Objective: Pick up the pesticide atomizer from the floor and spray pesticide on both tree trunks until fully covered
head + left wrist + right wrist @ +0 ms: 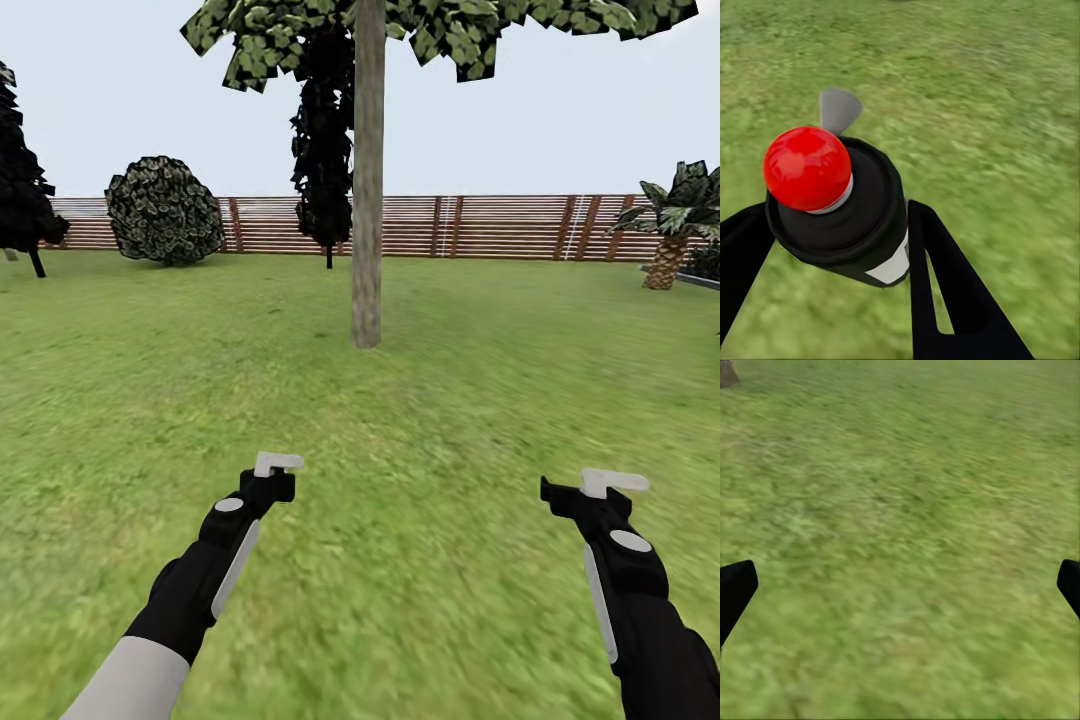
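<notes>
The pesticide atomizer (pixel 844 206) is being pinched by the left gripper (pixel 832 247); right gripper (pixel 900 585) jaws spread; the tree trunk (pixel 367 180) ahead needs approaching.

head cam fwd over lawn (pixel 400 420) toward tree trunk (pixel 367 180); wrist cams close, down at same grass

one atomizer (pixel 844 217), two grippers (pixel 272 478) (pixel 590 488), one tree trunk (pixel 367 180)

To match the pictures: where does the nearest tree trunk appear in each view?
Head view: tree trunk, upright at centre.
Right wrist view: likely its base, in that picture's upper-left corner.
Left wrist view: left gripper holding the pesticide atomizer over grass.
Shared landmark: the grass lawn.
</notes>
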`<state>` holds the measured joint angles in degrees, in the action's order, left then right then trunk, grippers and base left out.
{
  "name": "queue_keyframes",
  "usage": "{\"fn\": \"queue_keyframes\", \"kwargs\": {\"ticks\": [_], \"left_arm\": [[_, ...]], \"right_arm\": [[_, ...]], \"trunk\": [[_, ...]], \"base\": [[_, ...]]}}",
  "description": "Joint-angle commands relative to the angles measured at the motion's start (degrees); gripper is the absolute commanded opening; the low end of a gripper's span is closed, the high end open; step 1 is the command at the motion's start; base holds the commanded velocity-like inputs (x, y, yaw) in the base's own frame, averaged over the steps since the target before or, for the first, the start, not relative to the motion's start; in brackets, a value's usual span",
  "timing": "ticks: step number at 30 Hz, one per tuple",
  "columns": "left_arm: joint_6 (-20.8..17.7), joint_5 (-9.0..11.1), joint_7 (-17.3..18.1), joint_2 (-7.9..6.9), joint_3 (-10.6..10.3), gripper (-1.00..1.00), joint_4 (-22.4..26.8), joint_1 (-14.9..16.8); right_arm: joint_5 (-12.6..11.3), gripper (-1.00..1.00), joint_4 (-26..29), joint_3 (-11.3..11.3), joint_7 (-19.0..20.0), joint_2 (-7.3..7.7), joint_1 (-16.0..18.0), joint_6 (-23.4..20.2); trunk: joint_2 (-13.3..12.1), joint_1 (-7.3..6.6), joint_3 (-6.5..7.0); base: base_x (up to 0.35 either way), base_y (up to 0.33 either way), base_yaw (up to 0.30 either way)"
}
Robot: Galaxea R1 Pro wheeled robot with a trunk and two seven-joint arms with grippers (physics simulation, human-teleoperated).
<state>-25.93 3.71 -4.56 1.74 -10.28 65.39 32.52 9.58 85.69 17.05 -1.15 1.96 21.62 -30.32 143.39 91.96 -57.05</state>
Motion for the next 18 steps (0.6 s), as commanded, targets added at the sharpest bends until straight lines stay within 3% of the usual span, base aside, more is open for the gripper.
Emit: {"fn": "queue_keyframes", "kwargs": {"ticks": [1, 6, 14, 18], "left_arm": [[0.00, -0.02, -0.01, 0.00, 0.00, -1.00, 0.00, 0.00], [0.00, -0.02, -0.01, -0.01, 0.00, -1.00, 0.00, 0.00], [0.00, -0.02, -0.01, -0.02, 0.00, -1.00, 0.00, 0.00], [0.00, -0.02, -0.01, -0.03, 0.00, -1.00, 0.00, 0.00]], "right_arm": [[0.00, 1.00, 0.00, 0.00, 0.00, 0.00, 0.00, 0.00], [0.00, 1.00, 0.00, 0.00, -0.05, -0.02, 0.00, 0.00], [0.00, 1.00, 0.00, 0.00, -0.08, -0.02, 0.00, 0.00], [0.00, 1.00, 0.00, 0.00, -0.08, -0.02, 0.00, 0.00]], "trunk": [[0.00, 0.00, 0.00], [0.00, 0.00, 0.00], [0.00, 0.00, 0.00], [0.00, 0.00, 0.00]], "base": [[0.337, 0.000, 0.000], [0.337, 0.000, 0.111], [0.337, 0.000, 0.264], [0.337, 0.000, 0.083]]}}
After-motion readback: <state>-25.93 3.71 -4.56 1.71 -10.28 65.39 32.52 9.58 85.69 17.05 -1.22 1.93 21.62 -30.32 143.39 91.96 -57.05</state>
